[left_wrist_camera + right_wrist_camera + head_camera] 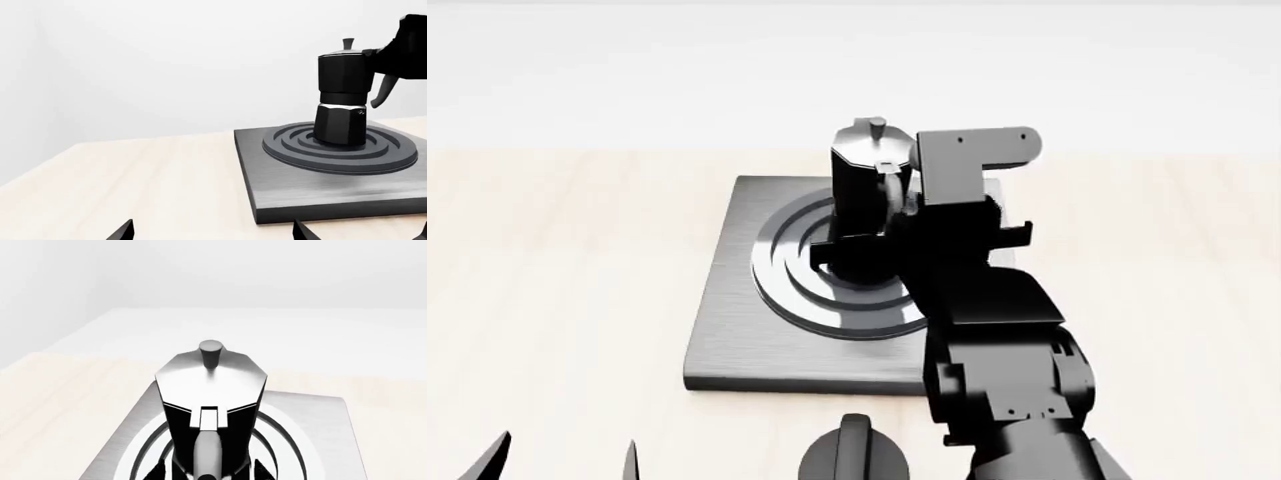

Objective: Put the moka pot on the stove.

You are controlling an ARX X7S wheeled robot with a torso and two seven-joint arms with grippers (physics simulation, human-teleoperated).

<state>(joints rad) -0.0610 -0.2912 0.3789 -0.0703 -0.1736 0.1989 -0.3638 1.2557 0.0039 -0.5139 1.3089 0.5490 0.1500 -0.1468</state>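
1. Left wrist view: the pot stands upright on the ring burner in the middle of the stove, its knob up and its curved handle turned toward the dark right hand at the frame's edge
2. That right hand meets the pot at the top of the handle; whether it grips there cannot be told from this view
3. The stove lies flat on the pale wooden desk; two dark tips of the left hand show at the frame's edge, spread wide apart with nothing between them, short of the stove
4. Head view: the pot sits on the burner rings of the stove, toward the far half of the plate
5. The right arm reaches over the stove from the near side to the pot's handle side; the right hand's fingers show, but its state cannot be told
6. A round black dial sits on the desk just before the stove's near edge; the left hand's tips show at the lower left, apart and empty
7. Right wrist view: the pot's silver lid and knob fill the middle, the handle pointing toward the camera, the stove beneath; the dark fingertips flank the pot's body, but contact cannot be told
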